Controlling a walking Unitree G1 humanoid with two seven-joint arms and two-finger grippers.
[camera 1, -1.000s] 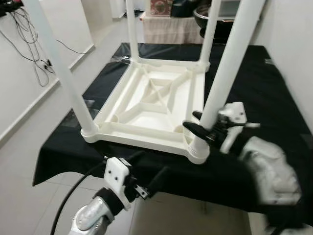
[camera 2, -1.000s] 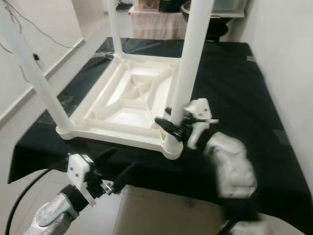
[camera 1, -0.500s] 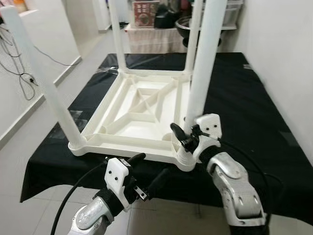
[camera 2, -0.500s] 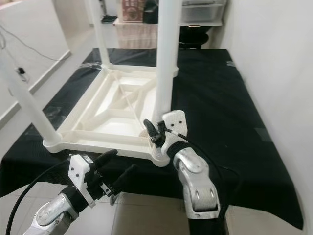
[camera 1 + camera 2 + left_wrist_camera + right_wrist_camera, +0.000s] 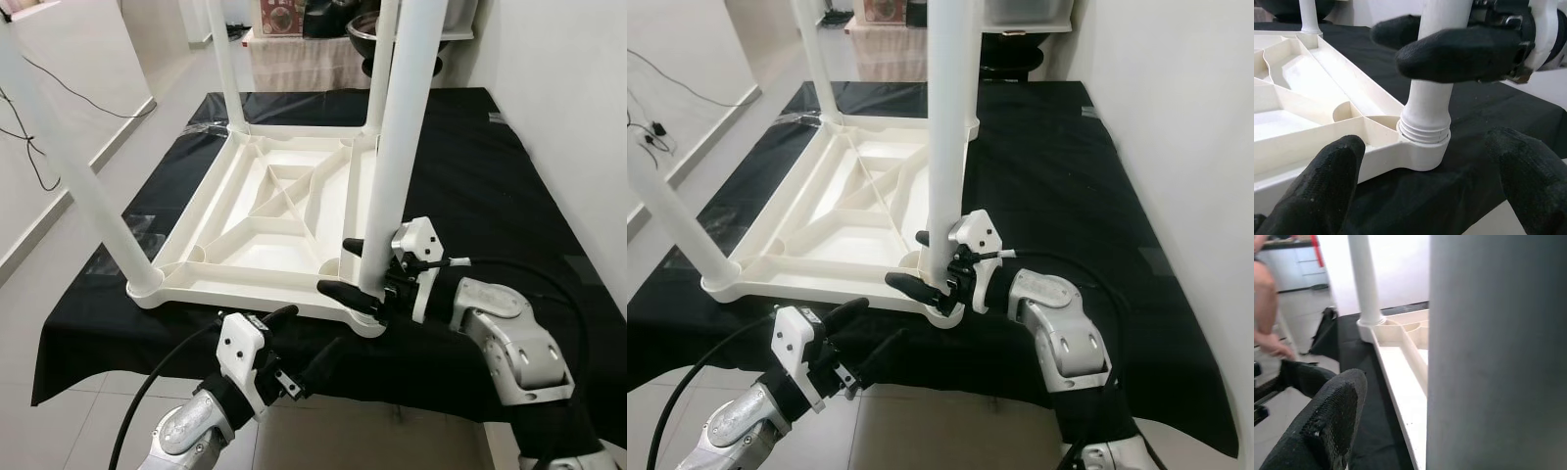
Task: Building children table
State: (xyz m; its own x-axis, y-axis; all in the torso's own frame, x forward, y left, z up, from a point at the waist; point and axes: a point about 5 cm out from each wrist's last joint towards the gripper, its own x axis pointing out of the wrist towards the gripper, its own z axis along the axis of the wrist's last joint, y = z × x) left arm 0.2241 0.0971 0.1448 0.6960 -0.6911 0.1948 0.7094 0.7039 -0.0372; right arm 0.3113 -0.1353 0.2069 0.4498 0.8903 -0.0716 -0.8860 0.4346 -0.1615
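Note:
A white plastic children's table (image 5: pixel 245 284) lies upside down on a black cloth, its four legs pointing up. My right gripper (image 5: pixel 335 264) is at the base of the near right leg (image 5: pixel 397 147). It is open, one black finger on each side of the leg. The right wrist view shows a gap between one finger (image 5: pixel 1322 426) and the leg (image 5: pixel 1498 352). The leg's threaded end (image 5: pixel 1425 132) sits in the corner socket (image 5: pixel 1420 159). My left gripper (image 5: pixel 299 338) hangs open just in front of the table's front edge, pointing at that corner, holding nothing.
The black cloth (image 5: pixel 490 166) covers a low stand with free room to the right of the white table. A white wall runs along the right. Tiled floor and cables (image 5: pixel 29 147) lie to the left. Part of a person (image 5: pixel 1268 338) shows in the right wrist view.
The camera has shifted. My right gripper stays at the near right leg, and its fingers now reach out level past the leg. The left gripper has hardly moved.

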